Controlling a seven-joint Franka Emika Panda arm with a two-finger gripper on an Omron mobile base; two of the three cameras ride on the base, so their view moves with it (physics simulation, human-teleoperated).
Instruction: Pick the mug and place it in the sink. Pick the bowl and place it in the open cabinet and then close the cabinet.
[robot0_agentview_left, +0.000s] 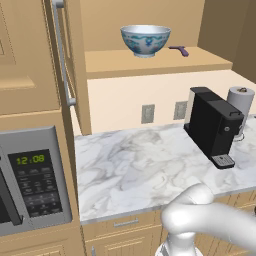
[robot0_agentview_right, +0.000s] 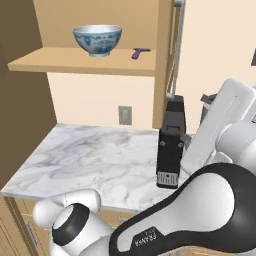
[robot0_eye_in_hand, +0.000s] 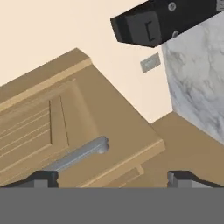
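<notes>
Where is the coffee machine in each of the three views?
Left base view: coffee machine at right, on the counter, beside the paper-towel roll.
Right base view: centre-right, on the counter, under the open cabinet door's edge.
Hand view: top, rolled sideways.
Shared landmark: the wall outlet next to it.

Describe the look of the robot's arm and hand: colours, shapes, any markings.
The arm is made of glossy white, rounded, bulbous shells joined by black bands at the joints. One black section carries small white lettering reading FRANKA. A white elbow link curves smoothly like a bent tube. The hand ends in two small dark grey, blocky fingertips. No loose cables are visible.
</notes>
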